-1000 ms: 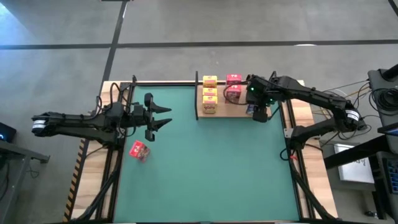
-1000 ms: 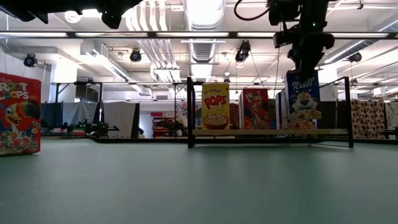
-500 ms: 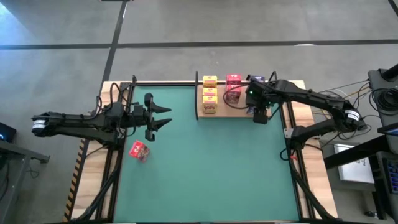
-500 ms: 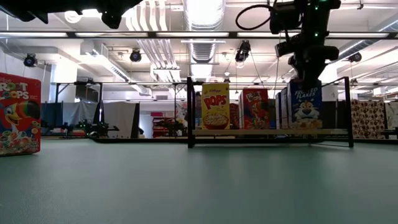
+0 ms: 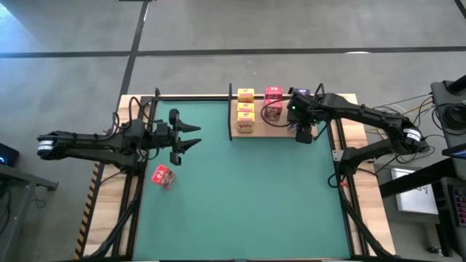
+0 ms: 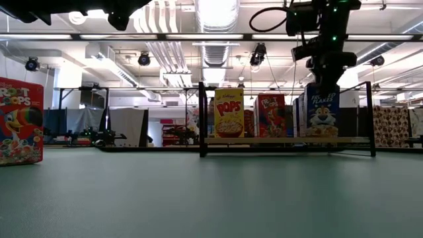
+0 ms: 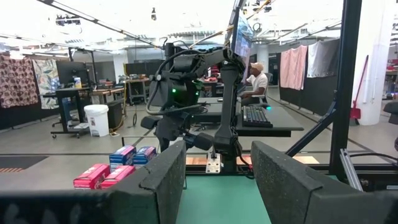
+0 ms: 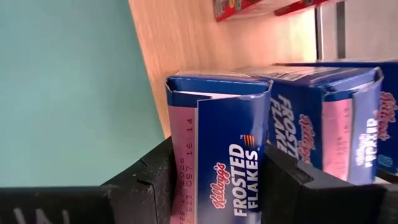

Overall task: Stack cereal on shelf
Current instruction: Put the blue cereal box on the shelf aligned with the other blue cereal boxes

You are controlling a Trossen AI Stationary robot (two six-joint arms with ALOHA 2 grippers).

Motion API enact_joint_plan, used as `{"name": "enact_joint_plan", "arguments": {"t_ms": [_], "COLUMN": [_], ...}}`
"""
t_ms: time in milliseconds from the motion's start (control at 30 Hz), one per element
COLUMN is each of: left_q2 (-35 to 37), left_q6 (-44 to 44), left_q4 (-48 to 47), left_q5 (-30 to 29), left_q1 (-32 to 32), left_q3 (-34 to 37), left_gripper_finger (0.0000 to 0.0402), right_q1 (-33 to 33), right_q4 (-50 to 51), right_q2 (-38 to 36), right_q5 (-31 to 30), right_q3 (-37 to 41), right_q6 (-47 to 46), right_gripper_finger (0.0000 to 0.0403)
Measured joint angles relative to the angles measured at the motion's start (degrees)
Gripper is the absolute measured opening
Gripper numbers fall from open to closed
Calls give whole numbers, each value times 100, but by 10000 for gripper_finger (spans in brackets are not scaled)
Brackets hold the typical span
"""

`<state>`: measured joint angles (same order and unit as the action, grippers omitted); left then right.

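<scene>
holding a blue box (image 8: 221, 155) upright, the right gripper (image 5: 303, 131) stays clamped on it at the shelf's (image 5: 256, 129) front right; the left gripper (image 5: 191, 137), jaws apart, is far off.

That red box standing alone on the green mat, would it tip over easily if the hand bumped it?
Probably. The red box stands upright, tall and narrow, so a nudge near its top would likely topple it. It looks like thin printed cardboard, so likely light and easily dented.
</scene>
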<state>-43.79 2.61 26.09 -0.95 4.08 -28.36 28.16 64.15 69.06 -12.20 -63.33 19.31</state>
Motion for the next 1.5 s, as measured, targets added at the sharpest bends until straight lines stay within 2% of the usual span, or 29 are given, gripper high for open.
{"name": "enact_joint_plan", "arguments": {"t_ms": [233,433,600,967,1300,1500], "left_q2": [-2,0,0,0,0,0], "left_q6": [0,0,-2,-17,-17,-17], "left_q4": [0,0,2,2,2,3], "left_q5": [1,0,2,2,0,0], "left_q1": [0,-2,0,0,0,-2], "left_q3": [0,0,0,0,0,-1], "left_gripper_finger": [167,167,167,167,167,167], "right_q1": [0,12,118,151,151,151], "right_q4": [64,71,69,143,230,340], "right_q2": [0,1,2,2,0,-4], "right_q5": [356,329,313,164,10,4], "right_q3": [-107,-101,-101,-99,-96,-355], "right_q6": [171,-56,-285,-143,-15,-20], "right_gripper_finger": [163,161,187,253,249,253]}}
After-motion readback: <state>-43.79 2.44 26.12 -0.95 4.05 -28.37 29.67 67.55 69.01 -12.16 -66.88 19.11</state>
